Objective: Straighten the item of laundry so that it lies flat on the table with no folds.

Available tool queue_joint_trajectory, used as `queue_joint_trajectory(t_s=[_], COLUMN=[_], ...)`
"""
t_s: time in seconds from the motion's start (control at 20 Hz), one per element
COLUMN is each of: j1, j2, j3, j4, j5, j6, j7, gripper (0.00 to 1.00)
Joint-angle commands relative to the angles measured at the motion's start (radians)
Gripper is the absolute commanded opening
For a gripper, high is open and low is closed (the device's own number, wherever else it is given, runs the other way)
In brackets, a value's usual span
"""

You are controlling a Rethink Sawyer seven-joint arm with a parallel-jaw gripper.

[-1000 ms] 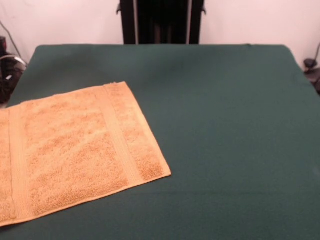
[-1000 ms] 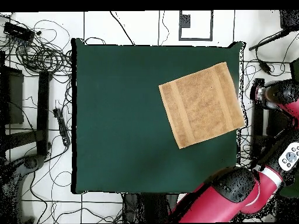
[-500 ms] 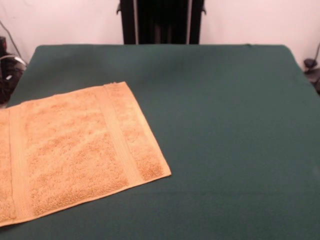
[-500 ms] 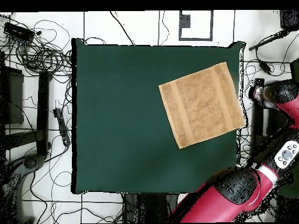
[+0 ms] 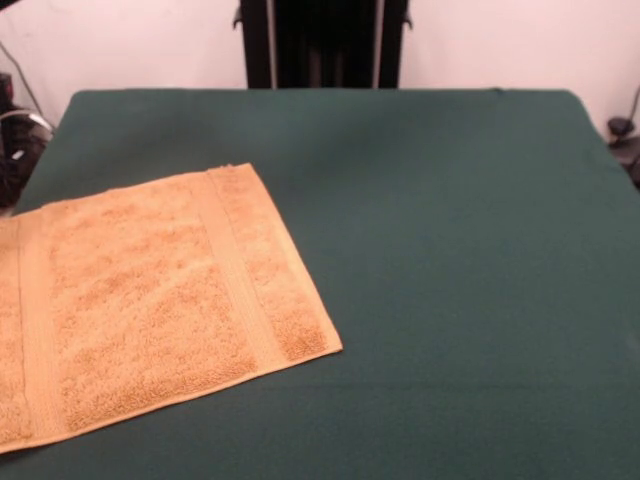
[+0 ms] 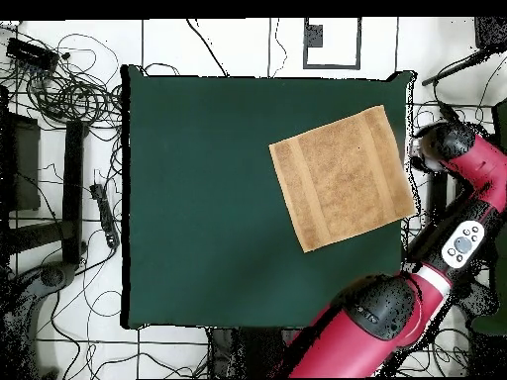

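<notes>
The item of laundry, an orange-tan towel [image 5: 150, 310], lies spread flat near the front left of the table [image 5: 450, 250], with its left part cut off by the picture's edge. In the overhead view the towel [image 6: 343, 178] sits slightly rotated by the table's [image 6: 208, 198] right edge, and both band stripes show. No fold is visible. The red arm [image 6: 465, 233] curls beyond that edge. Its dark end with the gripper [image 6: 432, 156] hangs just off the table beside the towel, not touching it.
Cables [image 6: 69, 89] and black stands [image 6: 69, 188] crowd the floor left of the table in the overhead view. More cables and gear [image 6: 446, 79] lie off the right side. A dark pedestal frame [image 5: 322, 42] stands behind the table's far edge.
In the overhead view the arm has swung up along the table's right edge, bringing its end closer to the towel. The towel has not moved.
</notes>
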Motion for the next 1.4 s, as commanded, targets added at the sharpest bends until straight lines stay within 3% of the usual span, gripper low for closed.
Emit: queue_joint_trajectory(t_s=[0.05, 0.5, 0.95, 1.2, 1.4], j1=[0.099, 0.115, 0.116, 0.098, 0.085], j2=[0.001, 0.014, 0.017, 0.007, -0.003], j3=[0.137, 0.204, 0.192, 0.224, 0.209], j4=[0.131, 0.127, 0.128, 0.12, 0.132], j5=[-0.082, -0.119, -0.12, -0.175, -0.16], j6=[0.1, 0.129, 0.096, 0.123, 0.112], j7=[0.193, 0.302, 0.333, 0.289, 0.234], gripper=[1.0, 1.0, 1.0, 1.0, 1.0])
